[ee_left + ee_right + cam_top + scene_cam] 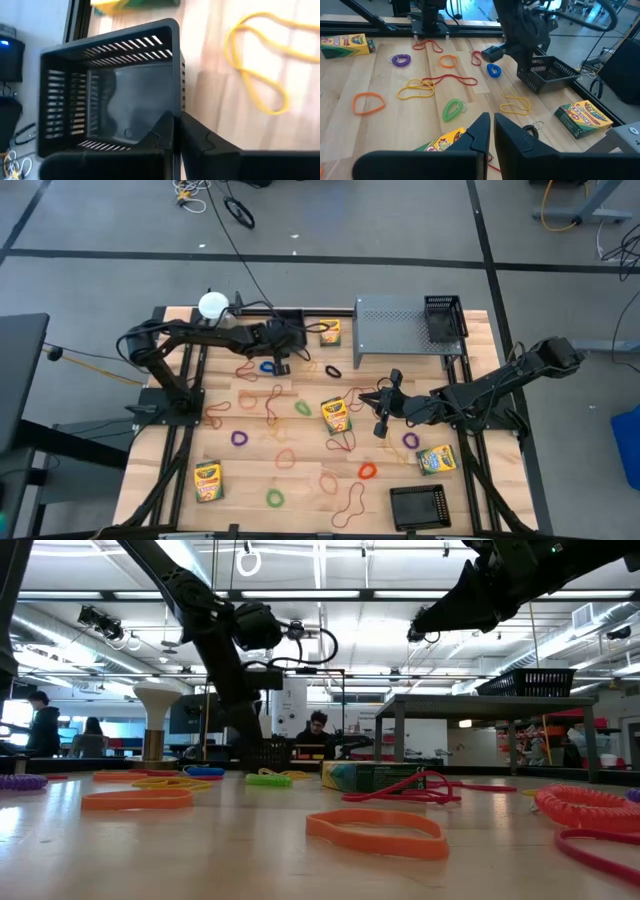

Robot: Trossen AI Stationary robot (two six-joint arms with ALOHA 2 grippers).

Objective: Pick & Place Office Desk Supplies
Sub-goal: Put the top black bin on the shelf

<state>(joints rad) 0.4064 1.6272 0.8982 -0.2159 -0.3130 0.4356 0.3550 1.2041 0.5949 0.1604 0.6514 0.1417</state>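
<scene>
I see the left tool (281, 366) clamped on the rim of a small black basket (547, 73) at the tabletop's (300, 470) far side, right tool (382, 430) closed empty mid-tabletop.

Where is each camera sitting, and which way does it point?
High view: overhead, facing straight down; left gripper and right gripper show.
Low view: tabletop height, facing level across rubber bands; arms overhead.
Left wrist view: on left arm, facing black basket past its fingers.
Right wrist view: on right arm, facing the left arm.
Shared: both wrist views show the black basket.
</scene>
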